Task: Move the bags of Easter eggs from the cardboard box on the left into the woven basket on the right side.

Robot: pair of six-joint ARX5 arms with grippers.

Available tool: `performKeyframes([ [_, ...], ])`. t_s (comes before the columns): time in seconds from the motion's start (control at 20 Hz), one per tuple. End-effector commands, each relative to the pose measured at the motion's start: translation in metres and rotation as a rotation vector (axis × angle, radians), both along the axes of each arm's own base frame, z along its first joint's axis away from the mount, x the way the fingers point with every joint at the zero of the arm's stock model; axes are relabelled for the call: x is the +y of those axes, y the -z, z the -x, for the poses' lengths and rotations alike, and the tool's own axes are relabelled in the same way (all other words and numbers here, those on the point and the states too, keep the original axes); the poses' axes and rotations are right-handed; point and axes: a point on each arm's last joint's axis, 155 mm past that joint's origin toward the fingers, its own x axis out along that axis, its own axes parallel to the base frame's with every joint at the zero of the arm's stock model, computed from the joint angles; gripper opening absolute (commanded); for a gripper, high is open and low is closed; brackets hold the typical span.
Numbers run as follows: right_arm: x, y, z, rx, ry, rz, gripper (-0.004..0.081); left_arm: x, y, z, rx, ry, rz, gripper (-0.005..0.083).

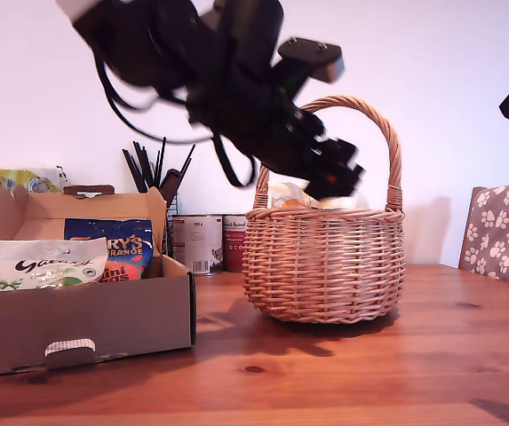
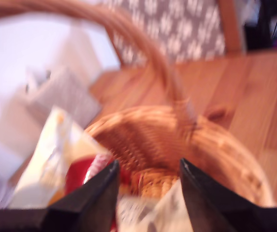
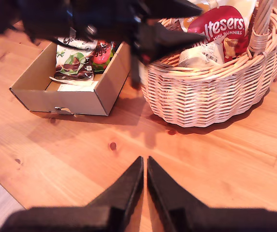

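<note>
my first gripper (image 2: 148,181) is hovering spread and empty over the round wicker basket (image 1: 325,262); lifting out carelessly risks snagging its arched handle (image 1: 387,133) or dragging the red-and-cream maltesers pouch (image 3: 220,26). my second gripper (image 3: 144,166) is sitting pressed together.

Matte black all over. First arm (image 1: 192,53): bulky blocky housings, loose black cables looping underneath, small boxy module on top with two pale screw heads. First gripper (image 2: 148,193): two flat black wedge fingers (image 2: 92,200) with pale edges. Second gripper (image 3: 144,181): two long black fingers (image 3: 123,186) tapering to sharp points, plain, no markings.
</note>
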Motion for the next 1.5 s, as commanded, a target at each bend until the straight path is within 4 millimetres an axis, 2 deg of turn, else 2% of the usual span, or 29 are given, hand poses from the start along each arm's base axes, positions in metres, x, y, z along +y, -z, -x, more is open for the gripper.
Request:
performKeyframes([
  [0.0, 0.001, -0.004, 0.0, -0.014, -0.006, -0.001, -0.0013, 0.017, -0.033, 0.002, -0.021, -0.025, 0.003, 0.0127],
  [0.05, 0.001, -0.004, 0.0, -0.014, -0.006, -0.001, -0.0013, 0.026, -0.037, 0.004, -0.004, -0.036, -0.013, 0.0018],
  [0.1, 0.001, -0.004, 0.0, -0.014, -0.006, -0.001, -0.0013, 0.038, -0.04, 0.005, 0.016, -0.05, -0.031, -0.0021],
  [0.4, 0.001, -0.004, 0.0, -0.014, -0.006, -0.001, -0.0013, 0.115, -0.03, 0.016, 0.283, -0.063, -0.051, -0.0019],
  [0.6, 0.001, -0.004, 0.0, -0.014, -0.006, -0.001, -0.0013, 0.176, -0.027, 0.013, 0.383, -0.064, -0.051, -0.0019],
  [0.75, 0.001, -0.004, 0.0, -0.014, -0.007, -0.001, -0.0013, 0.23, -0.011, 0.007, 0.433, -0.122, -0.103, -0.0019],
  [0.85, 0.001, -0.004, 0.0, -0.014, -0.006, -0.001, -0.0013, 0.26, -0.004, 0.001, 0.456, -0.172, -0.118, -0.0017],
  [0.9, 0.001, -0.004, 0.0, -0.014, -0.006, -0.002, -0.0013, 0.269, -0.005, -0.002, 0.448, -0.176, -0.115, 0.0019],
  [0.95, 0.001, -0.004, 0.0, -0.014, -0.006, -0.002, -0.0013, 0.274, -0.008, -0.004, 0.431, -0.162, -0.106, 0.0163],
  [1.05, 0.002, -0.006, -0.001, -0.019, -0.004, -0.007, -0.0013, 0.284, -0.013, -0.012, 0.385, -0.164, -0.114, 0.0597],
  [1.1, 0.002, -0.007, -0.002, -0.024, -0.004, -0.008, -0.0013, 0.286, -0.013, -0.013, 0.356, -0.142, -0.144, 0.07],
  [1.3, 0.002, -0.008, -0.002, -0.029, -0.004, -0.011, -0.0013, 0.286, -0.008, -0.013, 0.294, -0.075, -0.234, 0.071],
  [1.45, 0.002, -0.008, -0.002, -0.029, -0.004, -0.011, -0.0013, 0.289, 0.014, -0.017, 0.326, -0.057, -0.263, 0.071],
])
